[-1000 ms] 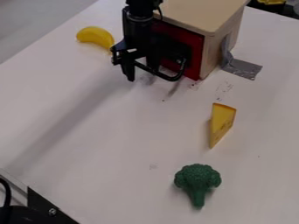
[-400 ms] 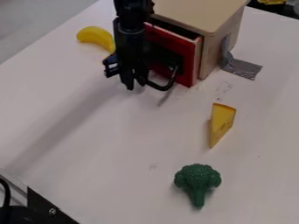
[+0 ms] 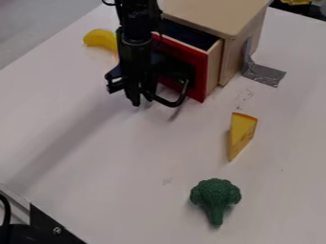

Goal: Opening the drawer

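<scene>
Drawer (image 3: pixel 199 76) just beside the claw (image 3: pixel 140 96)

So the box (image 3: pixel 213 12) sits at the back of the table (image 3: pixel 121 186), drawer (image 3: pixel 198 83) partway out its front, gripper (image 3: pixel 140 97) right at the handle (image 3: pixel 170 104). Banana's (image 3: pixel 98 38) off left, tape (image 3: pixel 265 75) runs down the box's right side onto the table. Cheese (image 3: pixel 241 133) is nearer the camera, broccoli (image 3: pixel 216 193) nearer yet, a bit left of it.

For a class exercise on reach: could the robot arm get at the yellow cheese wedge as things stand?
Probably, once its end effector is clear of the black drawer handle: nothing stands on the white tabletop between that handle and the cheese wedge. Its full reach cannot be judged here.
</scene>
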Motion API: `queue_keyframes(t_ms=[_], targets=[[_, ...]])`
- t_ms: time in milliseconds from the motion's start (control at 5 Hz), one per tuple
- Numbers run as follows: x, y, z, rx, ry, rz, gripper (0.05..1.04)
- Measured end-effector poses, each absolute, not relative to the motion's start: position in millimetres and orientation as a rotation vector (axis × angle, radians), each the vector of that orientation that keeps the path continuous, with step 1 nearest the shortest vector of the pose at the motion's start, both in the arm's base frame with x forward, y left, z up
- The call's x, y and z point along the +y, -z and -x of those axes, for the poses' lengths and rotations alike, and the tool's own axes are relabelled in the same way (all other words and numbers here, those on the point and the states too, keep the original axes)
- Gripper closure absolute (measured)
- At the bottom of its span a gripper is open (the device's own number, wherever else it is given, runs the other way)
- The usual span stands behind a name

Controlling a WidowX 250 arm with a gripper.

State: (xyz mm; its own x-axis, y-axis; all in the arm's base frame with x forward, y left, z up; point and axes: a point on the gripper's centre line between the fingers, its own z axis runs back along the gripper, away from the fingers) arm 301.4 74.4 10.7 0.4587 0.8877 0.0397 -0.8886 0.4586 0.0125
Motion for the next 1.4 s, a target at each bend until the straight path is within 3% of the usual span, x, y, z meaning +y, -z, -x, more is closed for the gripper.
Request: queue_keyframes(t_ms=[1200, 1400], targets=[[64, -10, -266, -0.016, -1.110, -0.015, 0.797], [64, -10, -264, -0.014, -1.100, -0.017, 0.753]])
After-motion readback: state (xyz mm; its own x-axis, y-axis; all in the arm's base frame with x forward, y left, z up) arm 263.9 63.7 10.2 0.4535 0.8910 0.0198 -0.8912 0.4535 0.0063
